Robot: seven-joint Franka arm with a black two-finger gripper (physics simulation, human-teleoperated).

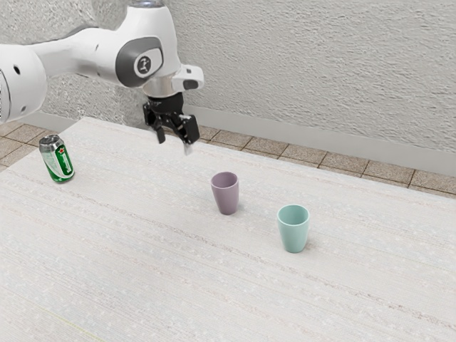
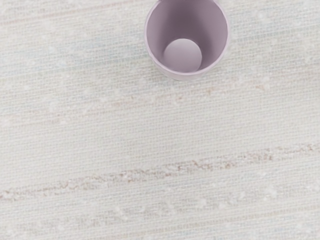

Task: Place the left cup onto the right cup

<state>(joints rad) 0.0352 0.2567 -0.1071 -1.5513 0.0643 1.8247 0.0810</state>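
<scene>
Jaws are spread wide and hold nothing, hanging above the surface (image 1: 142, 271), up and toward the exterior view's left of both cups. White Franka arm (image 1: 85, 57) enters from the upper left. Mint-green cup (image 1: 293, 228) stands upright toward the exterior view's right. Purple cup (image 1: 225, 192) stands upright near it, not touching; the wrist view looks down into its open mouth. Green drink can (image 1: 57, 158) stands well apart, at the exterior view's left.

A lilac cup (image 1: 225, 192) and a mint cup (image 1: 293, 228) stand upright, apart.
</scene>
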